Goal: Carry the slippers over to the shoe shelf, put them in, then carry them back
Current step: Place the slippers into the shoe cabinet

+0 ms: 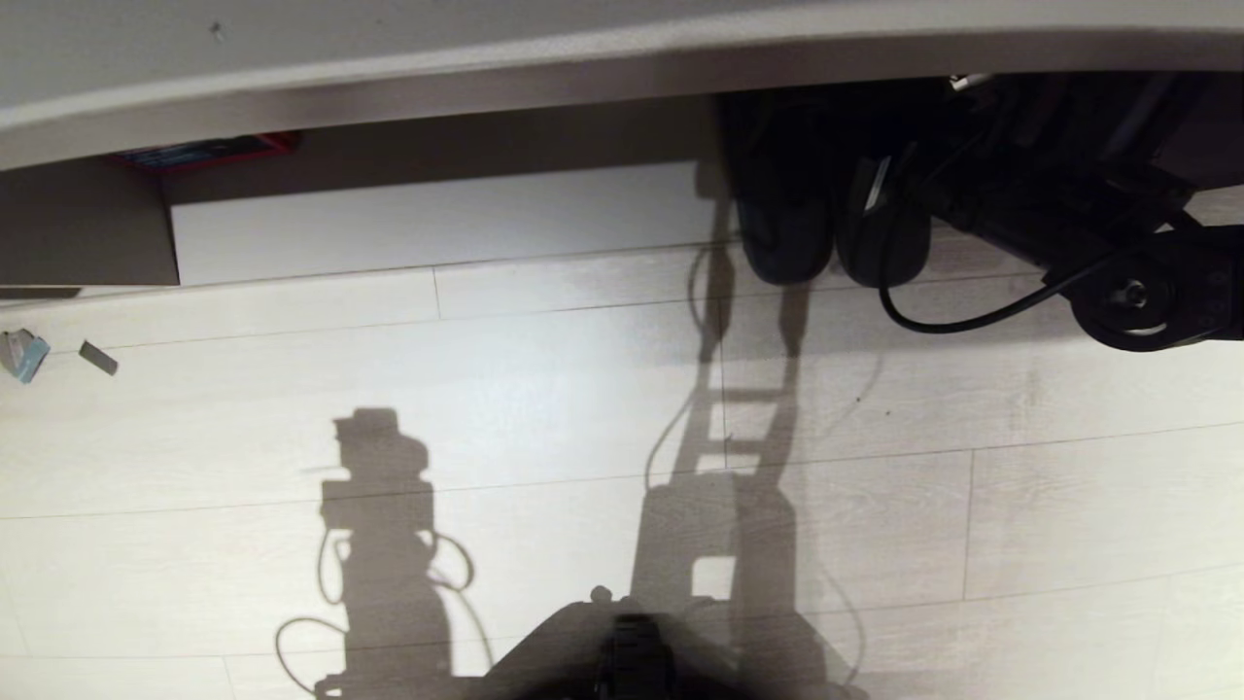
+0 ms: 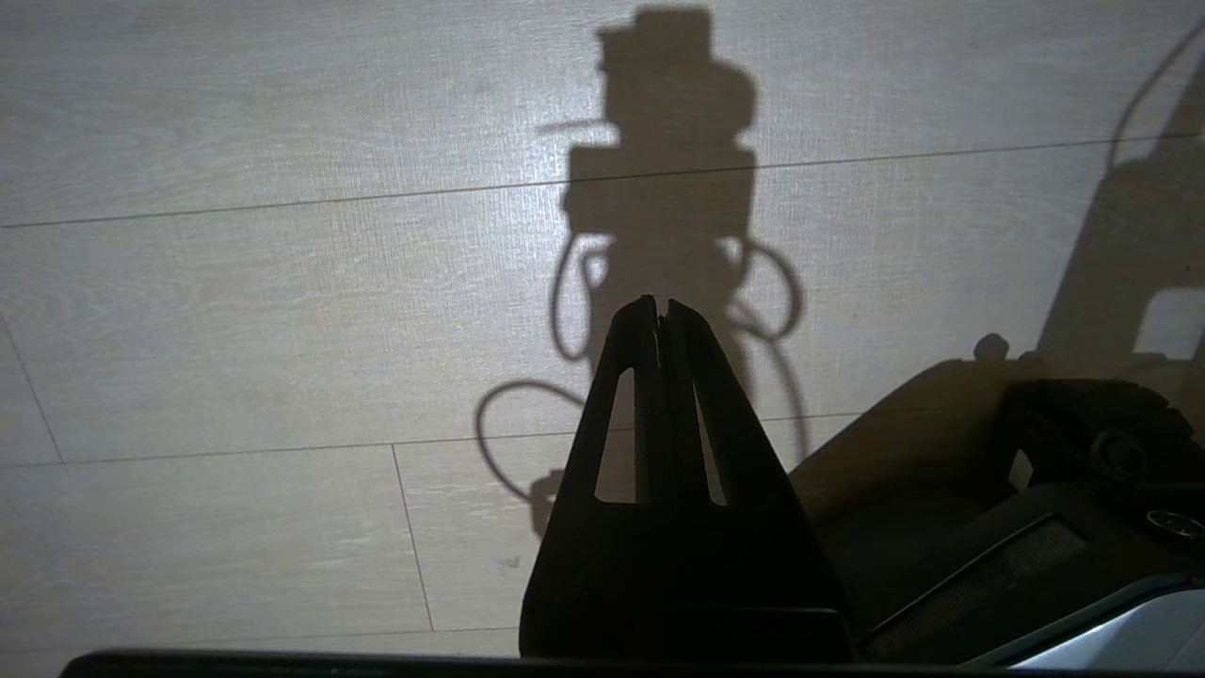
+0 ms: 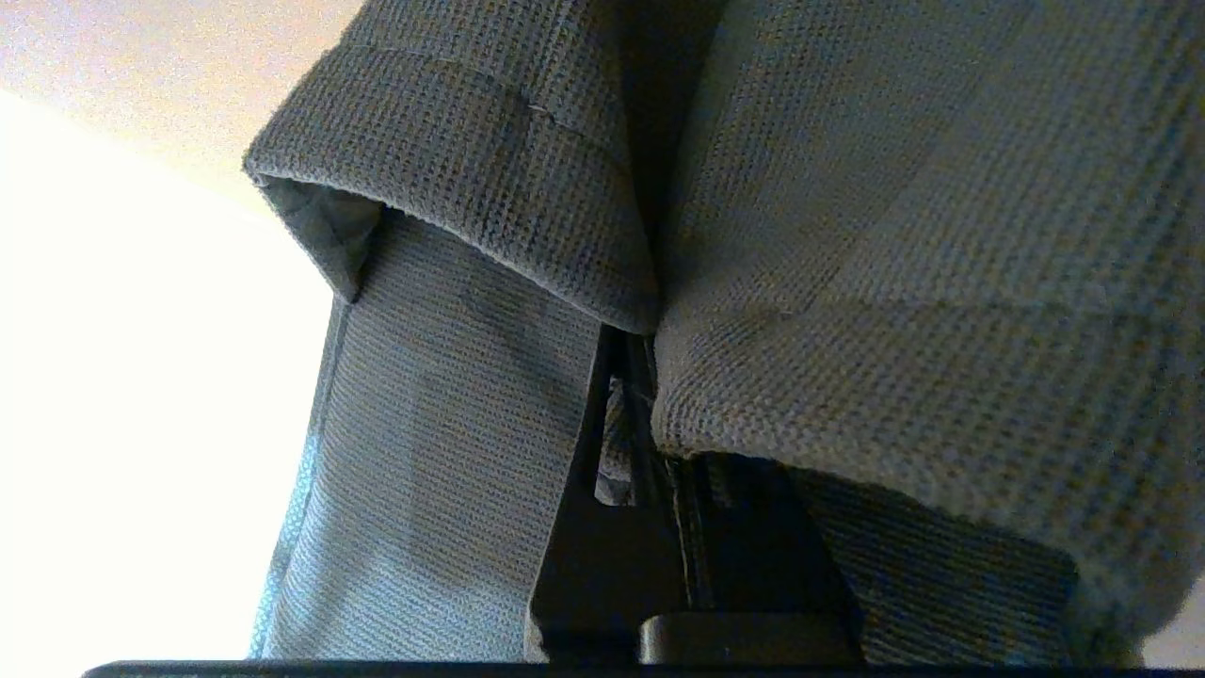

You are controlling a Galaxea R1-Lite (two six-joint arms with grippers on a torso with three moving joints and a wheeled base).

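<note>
Both slippers point(image 3: 847, 282) apparently pinched, right end effector point(image 3: 650, 414) clamped tight

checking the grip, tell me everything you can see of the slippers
The slippers are a dark grey pair in a coarse woven fabric with folded, stitched cuffs. They lie side by side, heels toward the robot, at the front edge of the shoe shelf. The right claw is shut on their fabric edges, pinching both together.

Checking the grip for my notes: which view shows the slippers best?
The right wrist view: the slippers fill it, their grey fabric pinched in the shut right gripper. The head view shows them only as dark shapes at the shoe shelf edge. The left wrist view shows none.
</note>
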